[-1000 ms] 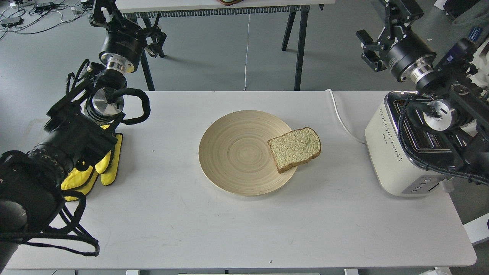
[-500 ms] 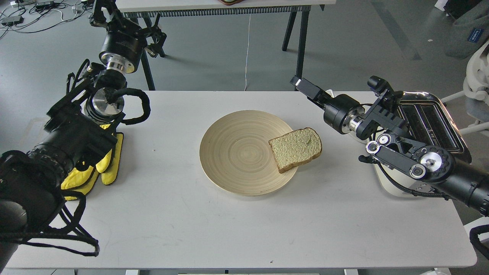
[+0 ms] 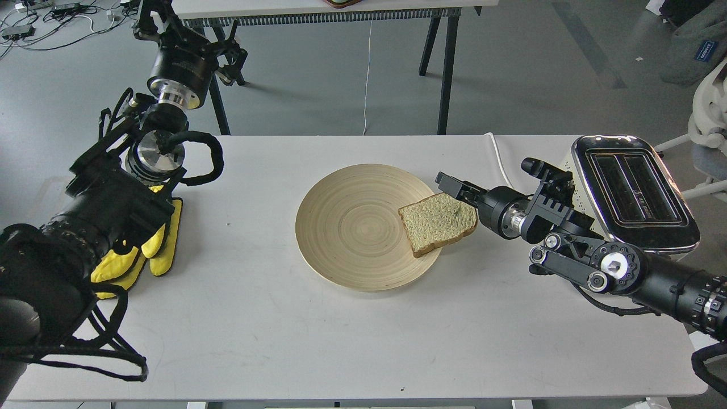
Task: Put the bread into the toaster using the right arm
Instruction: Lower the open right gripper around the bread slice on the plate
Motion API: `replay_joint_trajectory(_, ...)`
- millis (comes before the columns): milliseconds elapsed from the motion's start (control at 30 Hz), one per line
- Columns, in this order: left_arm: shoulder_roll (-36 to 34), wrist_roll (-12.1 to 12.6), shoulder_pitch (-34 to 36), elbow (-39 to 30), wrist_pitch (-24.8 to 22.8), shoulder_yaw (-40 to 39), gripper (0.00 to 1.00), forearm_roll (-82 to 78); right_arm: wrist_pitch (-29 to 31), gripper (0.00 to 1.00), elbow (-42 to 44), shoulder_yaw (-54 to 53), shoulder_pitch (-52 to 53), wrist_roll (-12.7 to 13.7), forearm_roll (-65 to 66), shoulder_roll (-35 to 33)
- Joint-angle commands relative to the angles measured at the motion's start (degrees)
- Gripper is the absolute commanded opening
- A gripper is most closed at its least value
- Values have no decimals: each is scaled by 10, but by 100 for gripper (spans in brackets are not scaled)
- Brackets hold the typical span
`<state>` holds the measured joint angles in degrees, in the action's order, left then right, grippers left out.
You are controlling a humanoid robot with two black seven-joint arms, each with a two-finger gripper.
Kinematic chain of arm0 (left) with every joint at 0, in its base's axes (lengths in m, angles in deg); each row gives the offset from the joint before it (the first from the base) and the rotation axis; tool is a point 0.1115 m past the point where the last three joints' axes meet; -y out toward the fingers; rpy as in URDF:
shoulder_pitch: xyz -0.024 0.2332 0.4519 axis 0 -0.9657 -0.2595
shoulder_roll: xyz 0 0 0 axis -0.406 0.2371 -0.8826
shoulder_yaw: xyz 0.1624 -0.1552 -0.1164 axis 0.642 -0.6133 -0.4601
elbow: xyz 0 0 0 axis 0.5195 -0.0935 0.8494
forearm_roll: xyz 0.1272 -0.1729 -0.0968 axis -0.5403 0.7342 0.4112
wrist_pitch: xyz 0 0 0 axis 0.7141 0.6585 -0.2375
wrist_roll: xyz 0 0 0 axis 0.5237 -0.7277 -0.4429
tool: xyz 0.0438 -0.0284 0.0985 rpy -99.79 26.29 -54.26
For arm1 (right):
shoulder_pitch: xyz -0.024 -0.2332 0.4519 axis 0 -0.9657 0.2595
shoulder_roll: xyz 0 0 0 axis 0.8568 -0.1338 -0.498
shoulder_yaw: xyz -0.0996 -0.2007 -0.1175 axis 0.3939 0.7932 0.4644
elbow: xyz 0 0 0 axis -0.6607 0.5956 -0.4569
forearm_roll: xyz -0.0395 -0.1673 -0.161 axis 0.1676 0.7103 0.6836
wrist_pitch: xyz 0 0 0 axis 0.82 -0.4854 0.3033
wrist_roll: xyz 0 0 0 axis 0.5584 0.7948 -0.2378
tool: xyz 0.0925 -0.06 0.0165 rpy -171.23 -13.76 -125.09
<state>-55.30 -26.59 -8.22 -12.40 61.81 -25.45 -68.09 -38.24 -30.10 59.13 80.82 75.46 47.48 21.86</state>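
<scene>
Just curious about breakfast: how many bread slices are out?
1: the bread lies on the plate's right edge, overhanging it. None visible in the toaster slots.

bread (image 3: pixel 438 221) on plate (image 3: pixel 352 227) right rim | toaster (image 3: pixel 630 196) right of plate

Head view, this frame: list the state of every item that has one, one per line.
bread: flat on the plate's right edge, overhanging the rim, not gripped.
plate: on the table, holding only the bread.
toaster: upright at the table's right end, both slots empty.
right gripper: at the bread's far right corner; open or shut unclear.
left gripper: raised off the table, far from the bread.
</scene>
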Motion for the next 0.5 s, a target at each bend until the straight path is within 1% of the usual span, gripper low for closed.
replay_joint_trajectory(0, 0, 0, 0, 0, 0, 0, 100, 0, 0, 82, 1, 0, 0, 0, -1, -12)
replay_joint_trajectory(167, 0, 0, 0, 0, -1, 0, 100, 0, 0, 82, 9, 3, -7, 1, -1, -13)
replay_joint_trajectory(367, 0, 0, 0, 0, -1, 0, 100, 0, -1, 82, 17, 32, -18, 0, -2, -10)
replay_joint_trajectory(467, 0, 0, 0, 0, 0, 0, 100, 0, -1, 80, 17, 32, -29, 0, -2, -8)
